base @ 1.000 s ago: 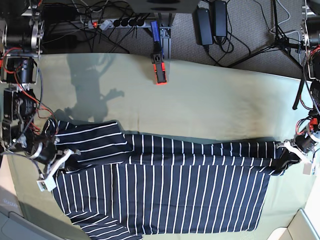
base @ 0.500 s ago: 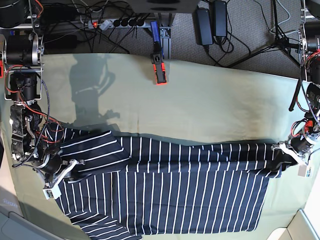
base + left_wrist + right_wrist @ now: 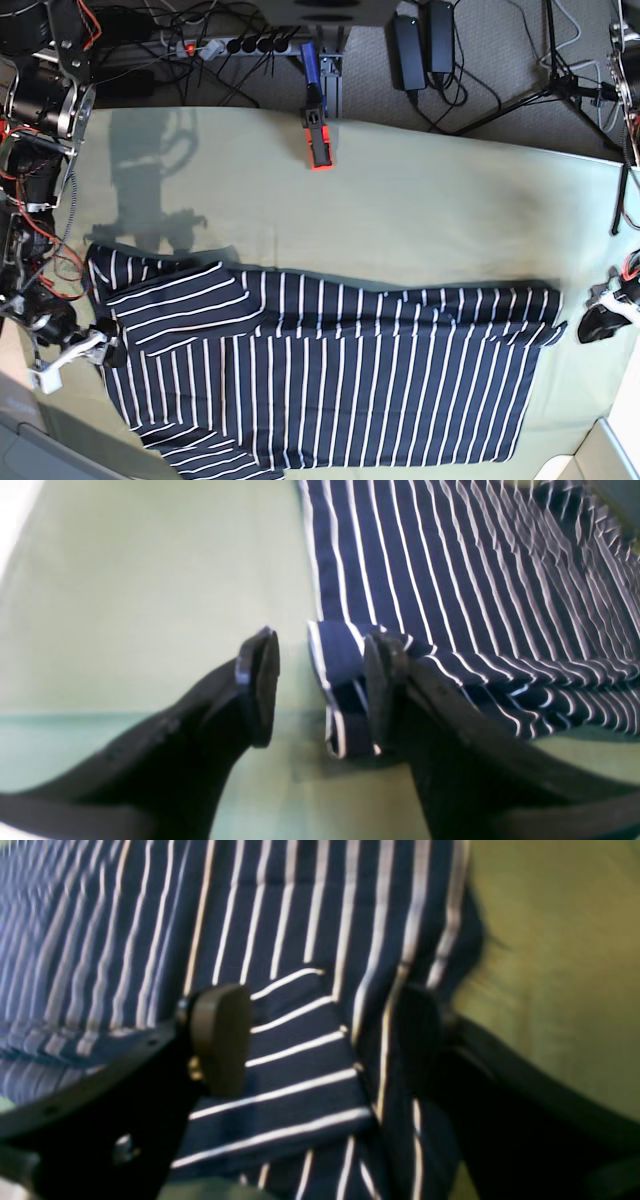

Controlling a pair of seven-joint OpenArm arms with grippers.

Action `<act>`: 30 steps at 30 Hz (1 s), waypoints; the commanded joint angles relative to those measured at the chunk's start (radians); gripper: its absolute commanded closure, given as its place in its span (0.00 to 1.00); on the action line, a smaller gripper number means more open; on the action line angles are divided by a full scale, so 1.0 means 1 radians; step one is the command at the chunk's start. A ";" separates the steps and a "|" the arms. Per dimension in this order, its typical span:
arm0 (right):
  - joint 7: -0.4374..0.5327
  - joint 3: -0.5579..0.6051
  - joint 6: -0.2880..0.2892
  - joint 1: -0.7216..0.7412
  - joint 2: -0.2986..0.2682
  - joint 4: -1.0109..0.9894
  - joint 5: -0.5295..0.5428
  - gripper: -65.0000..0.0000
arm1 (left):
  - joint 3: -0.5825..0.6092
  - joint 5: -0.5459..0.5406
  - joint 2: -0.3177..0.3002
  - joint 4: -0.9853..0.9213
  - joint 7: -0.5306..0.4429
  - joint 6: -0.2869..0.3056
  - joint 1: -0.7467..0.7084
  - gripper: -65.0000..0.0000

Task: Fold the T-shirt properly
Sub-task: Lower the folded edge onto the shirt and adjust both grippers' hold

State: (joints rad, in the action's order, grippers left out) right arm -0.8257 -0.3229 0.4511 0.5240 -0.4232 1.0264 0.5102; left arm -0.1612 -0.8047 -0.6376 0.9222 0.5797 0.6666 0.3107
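Both grippers, left [image 3: 603, 322] and right [image 3: 75, 352], have let go and backed off; jaws apart, T-shirt [image 3: 330, 365] lies flat, 1 fold laid.

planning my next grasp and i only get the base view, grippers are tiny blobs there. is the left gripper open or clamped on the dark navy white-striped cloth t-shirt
Observer: Open. In the left wrist view the left gripper has its black fingers apart, not pinching the dark navy white-striped cloth T-shirt.
Operator: any cloth between them
Observer: No. A folded corner of the shirt lies on the table below, under one finger. The other finger is over the plain olive-green table cloth.
Operator: and the right one
Observer: In the right wrist view the right gripper is wide open, with a folded flap of crosswise stripes below the gap.
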 commanded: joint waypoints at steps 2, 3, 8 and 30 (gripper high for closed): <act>-0.022 -0.090 0.017 0.010 -0.018 0.015 0.039 0.32 | -0.011 -0.043 -0.026 0.013 -0.002 -0.001 0.015 0.45; -0.038 -0.132 0.017 -0.004 -0.018 0.015 0.045 0.32 | -0.011 -0.046 -0.027 0.013 -0.002 -0.001 0.009 0.43; -0.114 -0.279 0.018 -0.096 -0.031 0.015 0.143 0.32 | -0.011 -0.053 -0.024 0.013 -0.004 -0.001 -0.035 0.42; -0.132 -0.395 0.024 -0.232 0.096 0.015 0.260 0.32 | -0.011 -0.325 0.011 0.016 0.153 0.032 -0.134 0.42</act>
State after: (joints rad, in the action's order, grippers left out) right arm -0.9642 -0.7170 0.4526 0.2722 -0.3092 1.0264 0.7589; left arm -0.1650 -1.1107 -0.6029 0.9226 0.7475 0.6781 0.1585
